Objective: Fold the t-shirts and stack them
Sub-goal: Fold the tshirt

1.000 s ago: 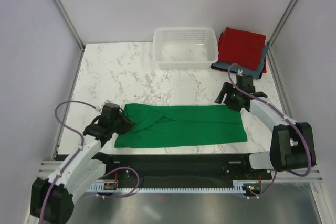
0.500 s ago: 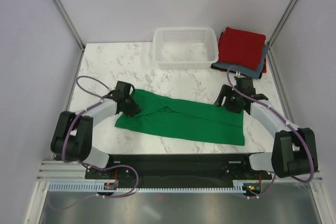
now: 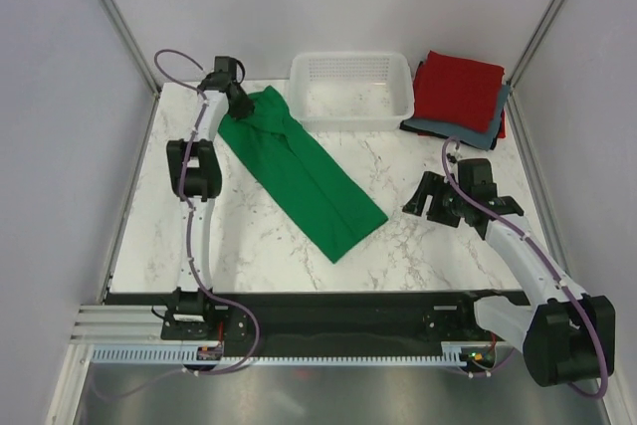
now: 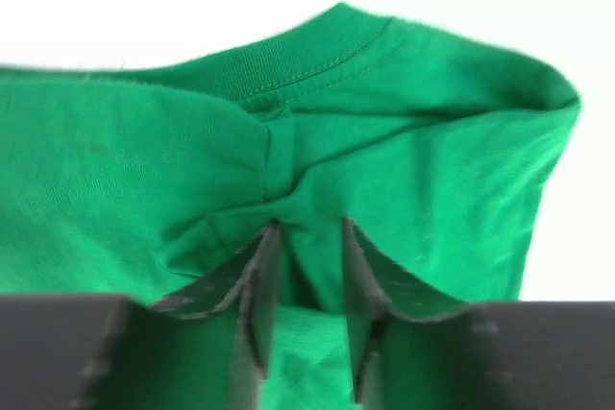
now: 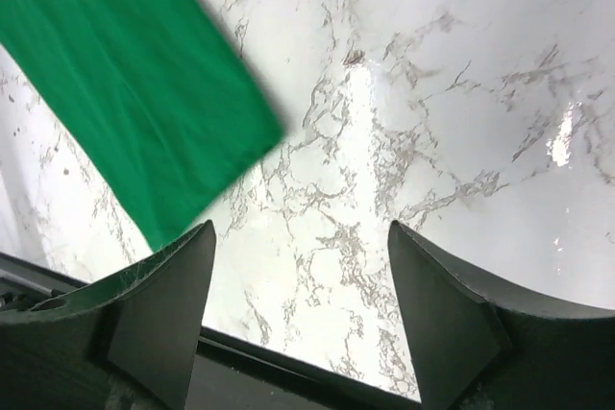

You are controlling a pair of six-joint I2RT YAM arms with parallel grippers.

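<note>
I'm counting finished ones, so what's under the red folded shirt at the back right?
A grey-blue folded shirt peeks out beneath the red shirt along its near and right edges. Anything deeper in the stack is mostly covered.

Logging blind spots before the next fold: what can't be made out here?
- Top view: the red shirt covers the folded stack; number beneath unclear.
- Top view: left pincer tips hidden by its own wrist.
- Left wrist view: green t-shirt fills the frame, mostly cut off.
</note>
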